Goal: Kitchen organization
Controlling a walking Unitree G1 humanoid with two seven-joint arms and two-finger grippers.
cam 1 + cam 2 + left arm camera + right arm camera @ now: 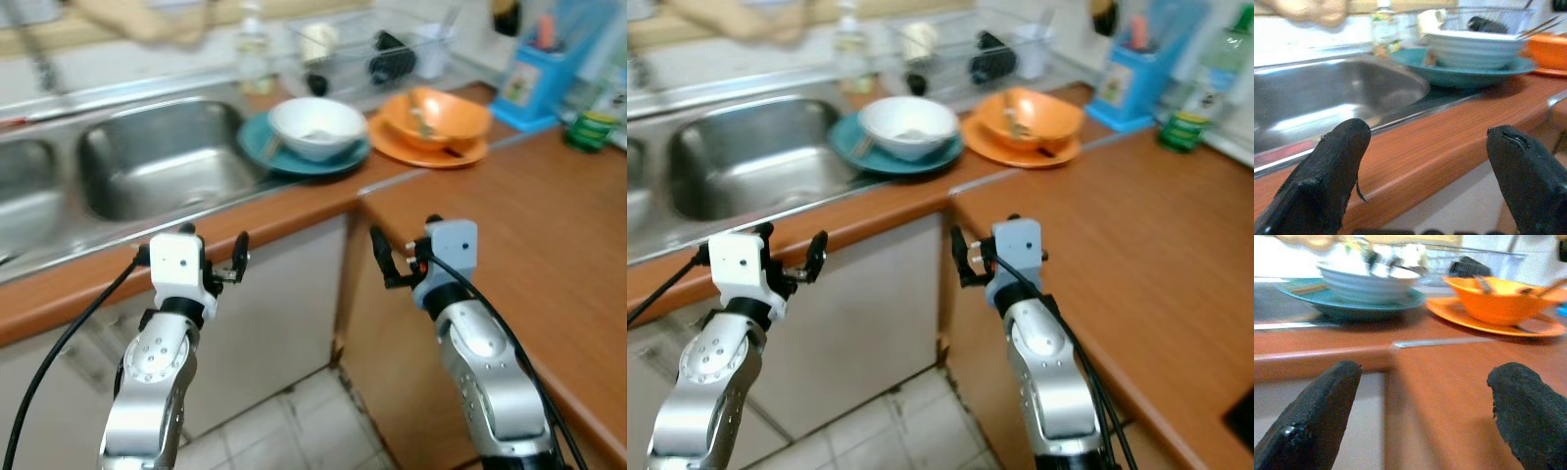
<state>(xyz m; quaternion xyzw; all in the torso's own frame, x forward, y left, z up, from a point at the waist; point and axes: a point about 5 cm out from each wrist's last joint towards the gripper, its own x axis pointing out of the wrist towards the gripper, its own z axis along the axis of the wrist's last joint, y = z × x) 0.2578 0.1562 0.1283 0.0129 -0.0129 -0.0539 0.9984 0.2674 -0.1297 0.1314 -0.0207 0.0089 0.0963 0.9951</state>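
Nothing tidied yet: white bowl (316,127) on teal plate (294,157) at 12 o'clock, orange bowl (436,116) at 1, left gripper (217,262) and right gripper (394,260) wide open, empty.

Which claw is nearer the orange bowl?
Right. The right claw hangs open just below the counter corner under the orange bowl; the left claw, also open, sits before the sink.

No text, label or number can be read anywhere.
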